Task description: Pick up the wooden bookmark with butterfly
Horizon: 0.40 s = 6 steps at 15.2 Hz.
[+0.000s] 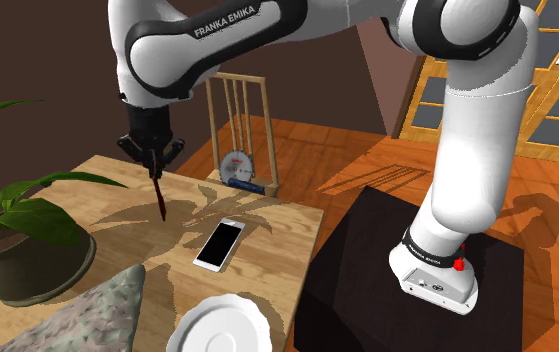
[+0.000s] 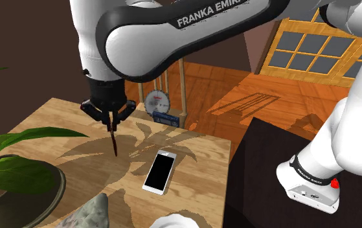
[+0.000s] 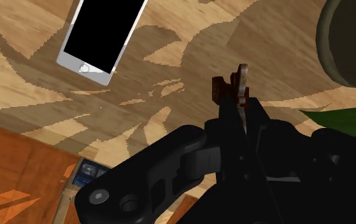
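Bookmark [image 1: 158,197] seemingly gripped; plant [image 1: 25,220] in pot [image 1: 47,268]

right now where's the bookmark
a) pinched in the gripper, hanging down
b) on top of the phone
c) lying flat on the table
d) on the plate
a: the bookmark hangs down, clasped in the shut gripper, off to one side of the phone.
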Available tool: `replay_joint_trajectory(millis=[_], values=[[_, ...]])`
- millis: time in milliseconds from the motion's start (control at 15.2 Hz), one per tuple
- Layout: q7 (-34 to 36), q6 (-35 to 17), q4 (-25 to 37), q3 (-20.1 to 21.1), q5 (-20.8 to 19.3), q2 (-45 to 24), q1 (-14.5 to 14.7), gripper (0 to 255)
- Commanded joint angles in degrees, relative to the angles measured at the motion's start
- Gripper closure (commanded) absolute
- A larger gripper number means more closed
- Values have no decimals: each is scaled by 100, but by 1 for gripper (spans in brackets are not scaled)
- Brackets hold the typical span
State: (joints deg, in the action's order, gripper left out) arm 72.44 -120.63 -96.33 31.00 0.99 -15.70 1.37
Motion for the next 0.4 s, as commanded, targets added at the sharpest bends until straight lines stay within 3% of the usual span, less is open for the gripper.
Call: replay_joint_trajectory(millis=[0, 330], values=[[-3, 160, 135, 3, 12, 26, -7, 255], [13, 391, 338, 11, 23, 58, -5, 255]])
